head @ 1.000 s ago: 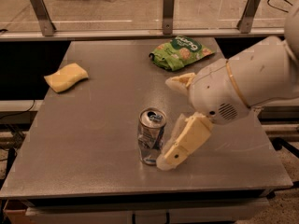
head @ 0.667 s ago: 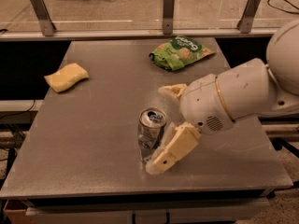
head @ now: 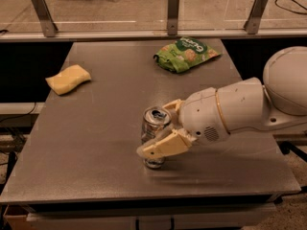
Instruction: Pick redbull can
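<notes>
The redbull can, slim, silver and blue with a dented side and a silver top, stands upright on the grey table near its front middle. My gripper reaches in from the right and straddles the can. One cream finger lies across the can's front and hides its lower part; the other finger is behind it. The jaws stand open around the can, which still rests on the table.
A green snack bag lies at the back right of the table. A yellow sponge lies at the left. A railing with metal posts runs behind the table. My white arm covers the table's right side.
The gripper has moved left and lower, so its fingers now sit on both sides of the can. The can has not moved.
</notes>
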You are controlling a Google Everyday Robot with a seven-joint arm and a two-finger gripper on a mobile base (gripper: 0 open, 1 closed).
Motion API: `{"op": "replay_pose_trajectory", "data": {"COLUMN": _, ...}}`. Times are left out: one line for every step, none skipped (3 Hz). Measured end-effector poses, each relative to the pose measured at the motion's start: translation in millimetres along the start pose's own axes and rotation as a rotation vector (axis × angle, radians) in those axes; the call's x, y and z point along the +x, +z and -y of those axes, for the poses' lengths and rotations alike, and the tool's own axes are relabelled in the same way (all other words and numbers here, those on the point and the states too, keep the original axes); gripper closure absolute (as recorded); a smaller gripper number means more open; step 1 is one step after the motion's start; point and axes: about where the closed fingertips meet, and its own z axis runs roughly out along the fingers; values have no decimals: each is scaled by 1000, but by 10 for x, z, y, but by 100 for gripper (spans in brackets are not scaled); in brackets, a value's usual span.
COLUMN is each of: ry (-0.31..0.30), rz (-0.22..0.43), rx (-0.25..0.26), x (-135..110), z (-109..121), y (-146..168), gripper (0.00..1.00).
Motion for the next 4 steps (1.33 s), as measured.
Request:
{"op": "replay_pose_trajectory", "data": {"ry": 18, "rz": 37, "rx": -5, "x": -41, "z": -6, "y": 15, "gripper": 64}}
{"op": "replay_pose_trajectory", "data": {"ry": 19, "rz": 93, "rx": 31, "x": -137, "z": 149, "y": -134, "gripper": 87}}
{"op": "replay_pose_trajectory", "data": {"ry": 7, "rz": 174, "rx": 96, "x": -319, "z": 522, "y": -361, "gripper": 100}}
{"op": "replay_pose_trajectory", "data": {"ry": 6, "rz": 249, "rx": 175, "x": -508, "z": 985, "y": -677, "gripper": 100}}
